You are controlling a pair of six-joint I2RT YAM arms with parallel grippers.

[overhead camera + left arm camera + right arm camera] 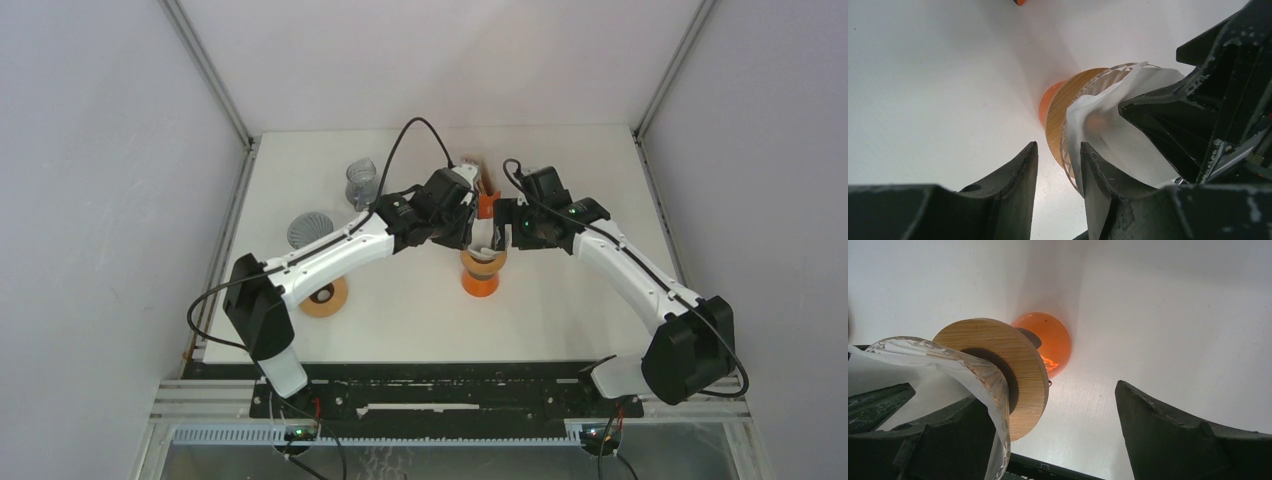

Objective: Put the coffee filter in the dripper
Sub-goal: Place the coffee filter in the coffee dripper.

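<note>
The clear ribbed dripper (483,258) with a wooden collar (1013,365) stands on an orange base (480,284) mid-table. The white paper coffee filter (1113,132) sits inside it, its edge rising above the rim (485,240). My left gripper (462,234) is over the dripper's left side, slightly open (1058,147). One of its fingers (1098,175) is against the filter inside the cone and the other is outside the rim. My right gripper (506,232) is wide open (1048,395) at the right side. One of its fingers (948,430) is inside the glass dripper (985,375).
An orange holder with spare filters (485,195) stands just behind the dripper. At the back left are a clear glass cup (361,181) and a grey ribbed cone (309,229). A wooden ring (325,298) lies by the left arm. My right gripper's black body fills the right of the left wrist view (1218,100).
</note>
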